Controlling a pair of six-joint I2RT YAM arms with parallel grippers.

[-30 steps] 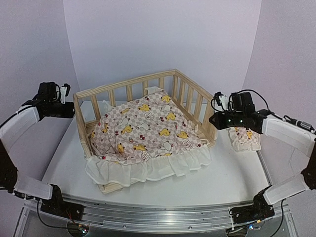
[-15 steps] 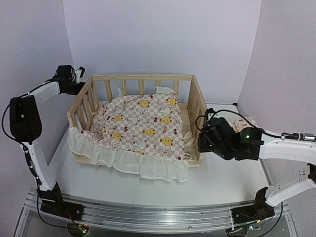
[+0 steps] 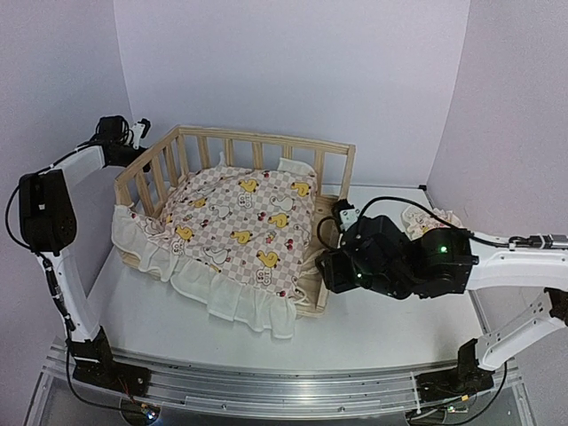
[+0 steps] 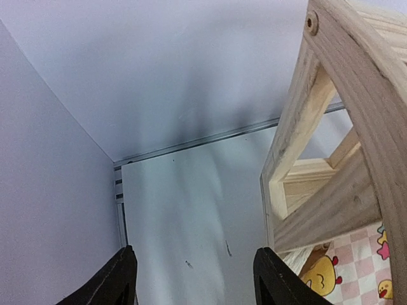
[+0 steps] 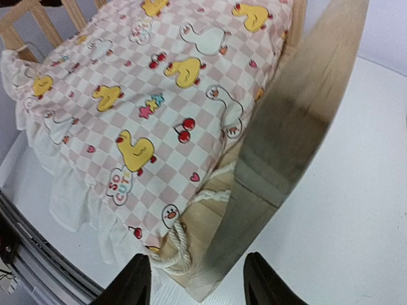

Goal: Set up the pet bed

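Seemingly stiff and light, the pet bed (image 3: 257, 146) invites rail grips; left gripper (image 4: 195, 267) and right gripper (image 5: 197, 267) gape empty beside it.

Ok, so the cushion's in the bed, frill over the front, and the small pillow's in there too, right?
Not quite: the cushion is in the bed, frill over the front, but the small pillow lies outside it on the table, to the bed's right. The top view shows it.
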